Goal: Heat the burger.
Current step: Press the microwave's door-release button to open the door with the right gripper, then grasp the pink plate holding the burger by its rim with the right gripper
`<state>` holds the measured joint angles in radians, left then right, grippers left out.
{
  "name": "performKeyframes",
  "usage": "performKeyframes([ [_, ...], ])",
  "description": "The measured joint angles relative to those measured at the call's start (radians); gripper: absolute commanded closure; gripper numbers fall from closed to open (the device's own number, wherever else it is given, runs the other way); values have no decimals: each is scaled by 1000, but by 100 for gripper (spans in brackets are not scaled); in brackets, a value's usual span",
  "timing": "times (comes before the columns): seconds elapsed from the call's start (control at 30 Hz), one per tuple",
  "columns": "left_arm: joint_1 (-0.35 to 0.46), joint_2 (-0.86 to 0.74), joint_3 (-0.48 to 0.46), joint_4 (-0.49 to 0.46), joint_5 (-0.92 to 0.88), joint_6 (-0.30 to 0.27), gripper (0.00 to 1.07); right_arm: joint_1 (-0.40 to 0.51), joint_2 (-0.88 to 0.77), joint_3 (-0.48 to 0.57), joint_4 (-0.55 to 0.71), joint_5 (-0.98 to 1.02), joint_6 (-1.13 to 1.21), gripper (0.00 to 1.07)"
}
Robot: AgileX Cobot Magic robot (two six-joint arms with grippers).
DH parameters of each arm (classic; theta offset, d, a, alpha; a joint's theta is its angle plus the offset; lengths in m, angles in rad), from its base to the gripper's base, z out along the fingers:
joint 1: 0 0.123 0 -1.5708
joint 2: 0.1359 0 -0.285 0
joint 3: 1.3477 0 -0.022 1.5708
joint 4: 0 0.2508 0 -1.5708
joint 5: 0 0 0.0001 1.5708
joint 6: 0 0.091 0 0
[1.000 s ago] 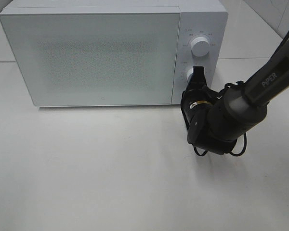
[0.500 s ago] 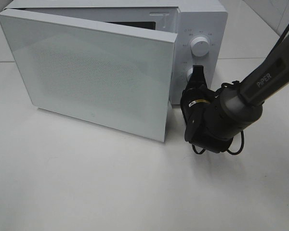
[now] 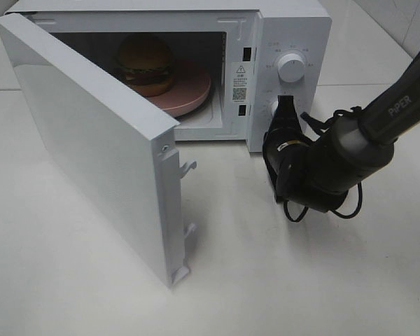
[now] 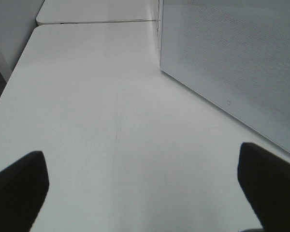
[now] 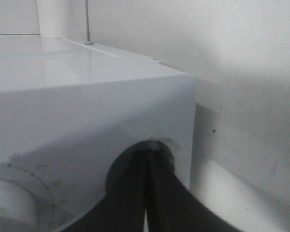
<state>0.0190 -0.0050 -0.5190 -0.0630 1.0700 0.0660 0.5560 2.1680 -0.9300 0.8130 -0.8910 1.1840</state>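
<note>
Standing open, the door [image 3: 91, 161] bares the burger [image 3: 145, 61] on a plate [image 3: 193, 91]; right end effector [image 3: 287, 112] pressed together, left end effector [image 4: 145, 188] spread.

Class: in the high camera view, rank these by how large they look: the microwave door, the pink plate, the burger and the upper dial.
1. microwave door, though it is nearest the camera, which enlarges it
2. pink plate, partly covered
3. burger
4. upper dial
</note>
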Motion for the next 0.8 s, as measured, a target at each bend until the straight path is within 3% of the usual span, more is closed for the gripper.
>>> performKeyframes([
  [0.3, 0, 0, 0, 0, 0, 0, 6, -15, -77, 35, -31, 141, -104, 107],
  [0.8, 0, 0, 0, 0, 0, 0, 7, -16, -274, 154, -73, 440, -523, 107],
])
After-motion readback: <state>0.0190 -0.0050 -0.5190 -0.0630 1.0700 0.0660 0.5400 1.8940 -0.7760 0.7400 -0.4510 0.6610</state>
